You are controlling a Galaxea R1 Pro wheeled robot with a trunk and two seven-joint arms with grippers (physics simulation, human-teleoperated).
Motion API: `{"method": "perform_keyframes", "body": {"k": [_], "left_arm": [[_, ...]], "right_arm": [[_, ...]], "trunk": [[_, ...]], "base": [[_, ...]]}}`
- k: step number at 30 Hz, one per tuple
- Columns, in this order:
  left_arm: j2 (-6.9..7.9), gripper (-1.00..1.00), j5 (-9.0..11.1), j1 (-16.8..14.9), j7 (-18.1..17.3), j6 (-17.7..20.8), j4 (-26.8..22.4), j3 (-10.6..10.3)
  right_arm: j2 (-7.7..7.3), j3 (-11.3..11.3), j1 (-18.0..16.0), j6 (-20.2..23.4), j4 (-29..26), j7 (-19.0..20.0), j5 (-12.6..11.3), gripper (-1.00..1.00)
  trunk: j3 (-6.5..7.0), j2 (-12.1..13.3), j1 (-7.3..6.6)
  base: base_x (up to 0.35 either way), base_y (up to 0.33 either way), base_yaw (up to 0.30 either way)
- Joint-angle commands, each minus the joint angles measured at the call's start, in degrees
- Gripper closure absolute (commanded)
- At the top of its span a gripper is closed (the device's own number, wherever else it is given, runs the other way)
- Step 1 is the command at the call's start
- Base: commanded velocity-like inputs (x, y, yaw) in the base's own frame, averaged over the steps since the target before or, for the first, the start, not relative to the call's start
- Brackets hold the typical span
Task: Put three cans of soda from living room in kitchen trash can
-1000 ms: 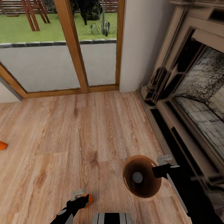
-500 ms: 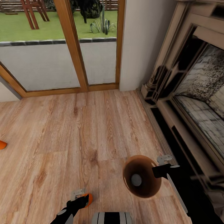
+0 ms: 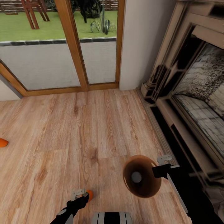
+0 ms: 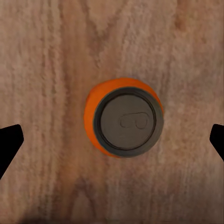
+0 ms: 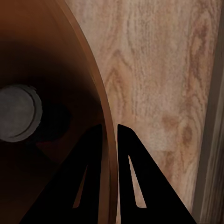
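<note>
While the robot stands in the living room, the biggest thing to see is the wood floor (image 3: 77, 130), w/ long pale planks. Next is the big fancy fireplace (image 3: 193, 87) on the right, dark inside. Behind the floor is a glass door w/ a wood frame (image 3: 73, 46), & green grass outside.

Then comes the trash can (image 3: 143, 177), round & brown inside. The right gripper (image 5: 108, 135) holds it up off the floor. Its jaws are narrow & pinch the brown rim, 1 finger inside & 1 outside. Down in the bin sits 1 can w/ a grey top (image 3: 136, 177); can't tell its color.

The left gripper (image 3: 80, 195) is low & near the robot. Its jaws are wide, w/ the 2 black fingertips (image 4: 9, 144) far out on each side. Right under it, an orange can (image 4: 123, 116) stands upright on the floor, grey top up. It sits between the fingers but they don't touch it.

Smallest of all, a bit of another orange can (image 3: 3, 142) peeks in at the far left edge of the floor, well apart from the rest.
</note>
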Motion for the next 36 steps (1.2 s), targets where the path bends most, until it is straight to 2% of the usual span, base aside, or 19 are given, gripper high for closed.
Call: {"method": "perform_keyframes", "body": {"k": [1, 14, 16, 19, 22, 26, 36], "left_arm": [[0.00, -1.00, 0.00, 0.00, 0.00, 0.00, 0.00, 0.01], [-0.03, -1.00, -0.03, 0.00, 0.00, 0.05, -0.23, -0.25], [-0.22, -1.00, -0.06, 0.00, 0.04, 0.17, -1.23, -0.36], [-0.74, -1.00, -0.08, 0.00, 0.10, 0.85, -6.10, -0.44], [-1.03, -1.00, -0.09, 0.00, 0.16, 3.61, -9.68, -0.47], [-1.07, -1.00, -0.09, 0.00, 0.17, 4.83, -10.71, -0.47], [-1.05, -1.00, -0.09, 0.00, 0.18, 5.14, -11.00, -0.47]], "right_arm": [[0.01, 0.00, -0.01, 0.02, 0.00, 0.33, -0.59, 1.00], [0.01, 0.00, -0.01, 0.02, 0.00, 0.33, -0.59, 1.00], [0.00, 0.00, -0.01, 0.02, 0.02, 0.33, -0.59, 1.00], [0.02, 0.00, -0.01, 0.02, 0.02, 0.33, -0.59, 1.00], [0.01, 0.00, -0.01, 0.02, 0.03, 0.33, -0.59, 1.00], [0.02, 0.00, -0.01, 0.02, 0.05, 0.33, -0.59, 1.00], [0.02, 0.00, -0.01, 0.02, 0.08, 0.33, -0.59, 1.00]], "trunk": [[0.00, 0.00, 0.00], [0.00, 0.00, 0.00], [0.00, 0.00, 0.00], [0.00, 0.00, 0.00], [0.00, 0.00, 0.00], [0.00, 0.00, 0.00], [-0.03, 0.00, 0.00]], "base": [[-0.024, 0.000, 0.000], [-0.004, 0.000, 0.000], [0.000, 0.000, 0.000], [0.000, 0.000, 0.000], [0.000, 0.000, 0.000], [0.000, 0.000, 0.000], [0.000, 0.000, 0.000]]}}
